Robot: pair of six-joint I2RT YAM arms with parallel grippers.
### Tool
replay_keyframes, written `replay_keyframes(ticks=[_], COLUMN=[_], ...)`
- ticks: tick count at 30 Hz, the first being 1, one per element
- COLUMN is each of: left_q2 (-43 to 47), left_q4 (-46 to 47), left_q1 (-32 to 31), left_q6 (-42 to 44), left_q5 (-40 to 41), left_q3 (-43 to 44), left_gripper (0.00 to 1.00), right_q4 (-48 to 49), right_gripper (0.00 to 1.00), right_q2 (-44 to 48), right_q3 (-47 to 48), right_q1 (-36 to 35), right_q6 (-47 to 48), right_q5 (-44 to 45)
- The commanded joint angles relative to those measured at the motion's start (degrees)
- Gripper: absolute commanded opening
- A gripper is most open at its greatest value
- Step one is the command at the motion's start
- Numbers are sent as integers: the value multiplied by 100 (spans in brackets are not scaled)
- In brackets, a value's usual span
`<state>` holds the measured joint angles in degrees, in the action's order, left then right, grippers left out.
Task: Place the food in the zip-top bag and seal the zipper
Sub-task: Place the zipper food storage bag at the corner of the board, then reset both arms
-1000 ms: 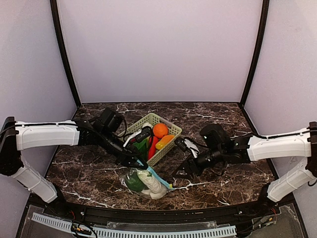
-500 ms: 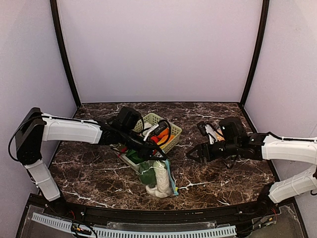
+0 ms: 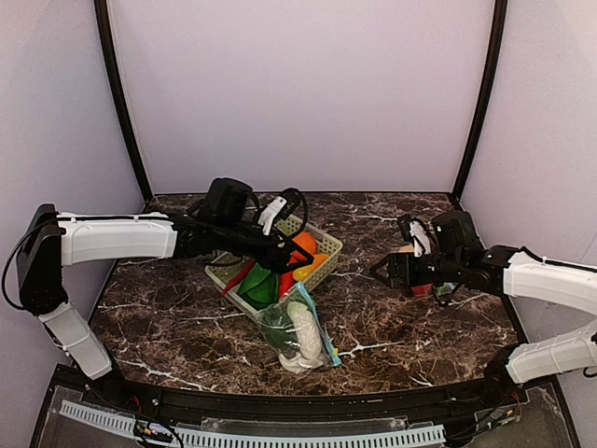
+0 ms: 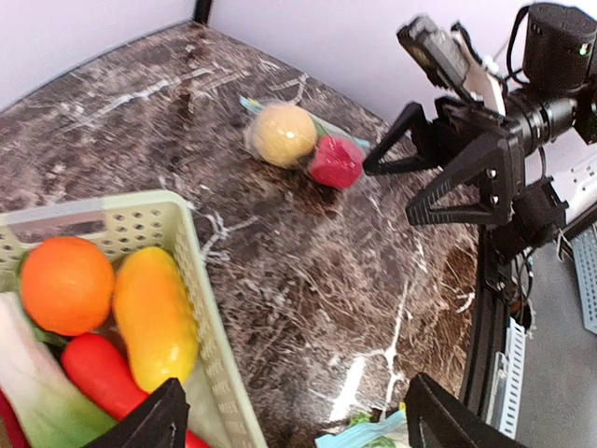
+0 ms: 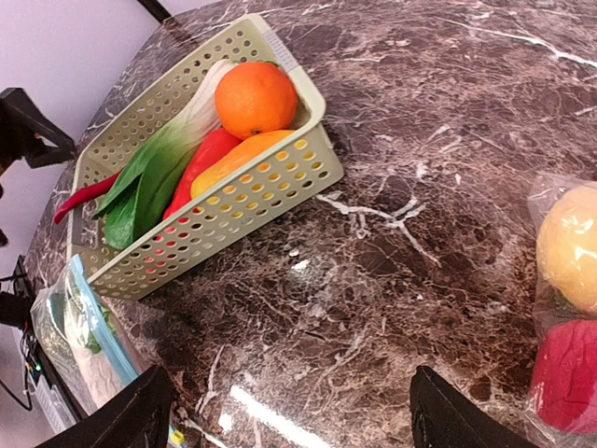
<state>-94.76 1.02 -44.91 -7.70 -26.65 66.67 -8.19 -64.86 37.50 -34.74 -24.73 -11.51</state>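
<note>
My left gripper (image 4: 297, 397) hangs over the basket (image 4: 198, 266), fingers spread and empty. My right gripper (image 5: 289, 387) is spread and empty too. The basket holds one orange (image 5: 256, 98), one yellow-orange piece (image 5: 244, 157), two red chillies (image 5: 201, 163) and one leafy green (image 5: 149, 182), which lies lengthwise along the basket with its stalk toward the orange. One zip-top bag (image 5: 93, 317) lies nearer my bases, its one white radish (image 3: 303, 327) lying near-to-far. A second bag (image 5: 546, 196) beside my right gripper holds one peach (image 5: 571, 247) and one red apple (image 5: 564, 378).
</note>
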Motion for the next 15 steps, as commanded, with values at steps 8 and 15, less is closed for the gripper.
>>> replay_keyframes(ticks=[8, 15], left_q2=[1942, 2866], left_q4=[-318, -684], left_q1=[1143, 2567], left_q6=[-432, -793], left_q5=[1806, 2171], left_q3=[-1184, -1968], left_gripper=[94, 98], right_q4=[-443, -565], right_gripper=[96, 99], right_q2=[39, 364], right_q3=[120, 21], right_q1=[812, 1558], right_q6=[379, 602], right_q5=[129, 219])
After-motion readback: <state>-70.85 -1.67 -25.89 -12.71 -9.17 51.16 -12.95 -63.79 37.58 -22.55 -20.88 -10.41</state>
